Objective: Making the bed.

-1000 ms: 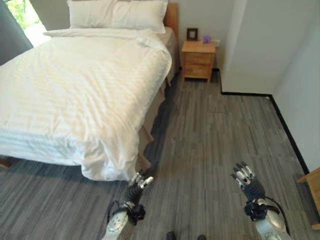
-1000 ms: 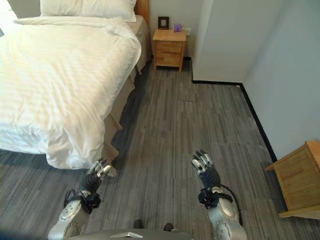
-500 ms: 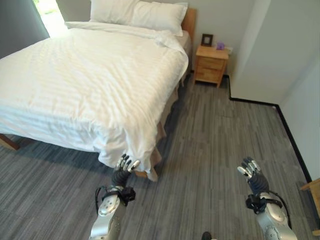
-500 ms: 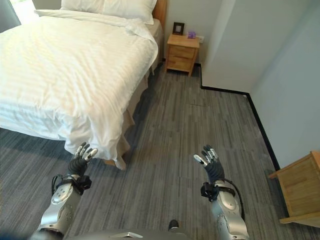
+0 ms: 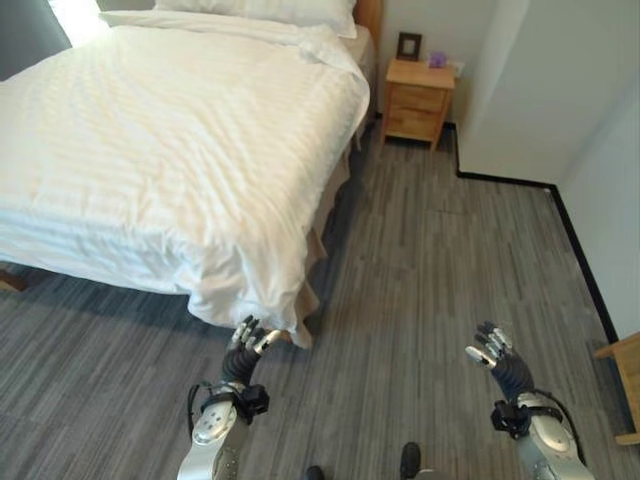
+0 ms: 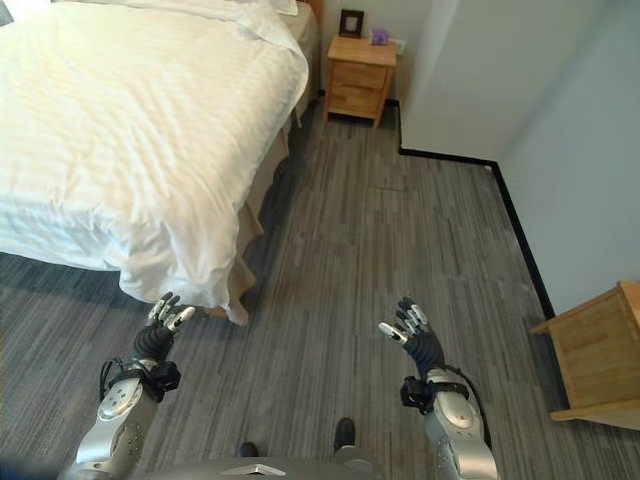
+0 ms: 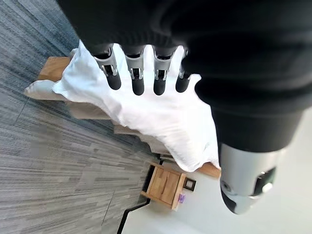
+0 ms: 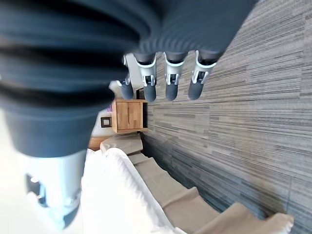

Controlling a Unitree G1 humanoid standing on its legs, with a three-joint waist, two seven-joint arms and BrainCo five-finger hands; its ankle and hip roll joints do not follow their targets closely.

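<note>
A bed with a white striped duvet (image 5: 170,150) fills the upper left, and white pillows (image 5: 270,8) lie at its head. The duvet's near corner (image 5: 255,300) hangs down toward the floor over a beige bed skirt (image 5: 315,290). My left hand (image 5: 245,345) is raised just below that corner, open with straight fingers (image 7: 136,83), holding nothing. My right hand (image 5: 495,355) is up over bare floor to the right, open and empty, its fingers (image 8: 168,83) straight.
Grey plank floor (image 5: 430,270) runs along the bed's right side. A wooden nightstand (image 5: 418,98) with a picture frame stands by the headboard. A white wall corner (image 5: 510,110) juts in at the upper right, and a wooden furniture edge (image 5: 625,385) shows at the far right.
The camera has shifted, so the bed sits higher and nearer in view. Both hands stay raised and open; the left hand stays just under the duvet corner.
</note>
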